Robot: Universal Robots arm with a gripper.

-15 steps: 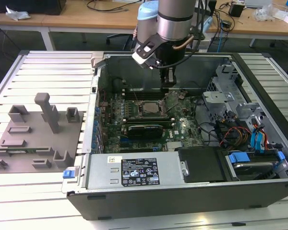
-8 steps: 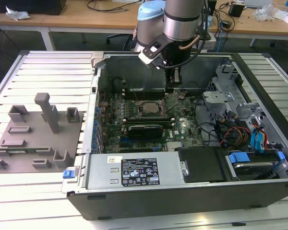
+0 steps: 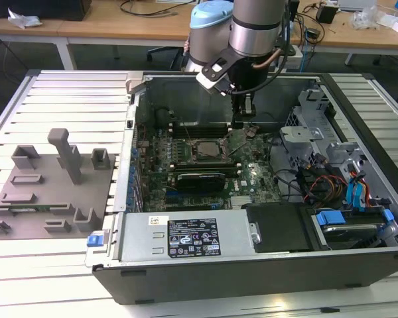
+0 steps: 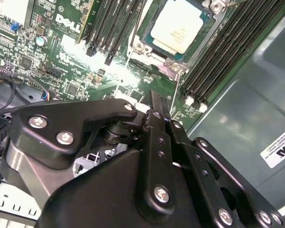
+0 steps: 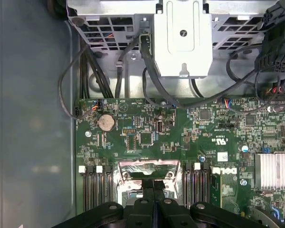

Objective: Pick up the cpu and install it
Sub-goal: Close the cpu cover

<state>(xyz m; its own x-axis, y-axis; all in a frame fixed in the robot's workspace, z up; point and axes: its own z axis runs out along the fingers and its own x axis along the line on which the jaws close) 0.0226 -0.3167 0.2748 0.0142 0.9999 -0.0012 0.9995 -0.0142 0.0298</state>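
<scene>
The cpu, a flat square chip with a pale silvery top, lies in its socket on the green motherboard, between rows of black memory slots. In the exterior view the cpu sits mid-board inside the open computer case. My gripper hangs just to the exterior view's right of the socket, low over the board. Its black fingers are pressed together in both wrist views, gripper and gripper. A thin metal socket lever runs right beside the fingertips. Whether it is pinched between them, I cannot tell.
A grey fixture plate with upright posts lies at the exterior view's left of the case. A grey box with a white label fills the case's near side. A metal drive cage, cables and blue connectors crowd the exterior view's right.
</scene>
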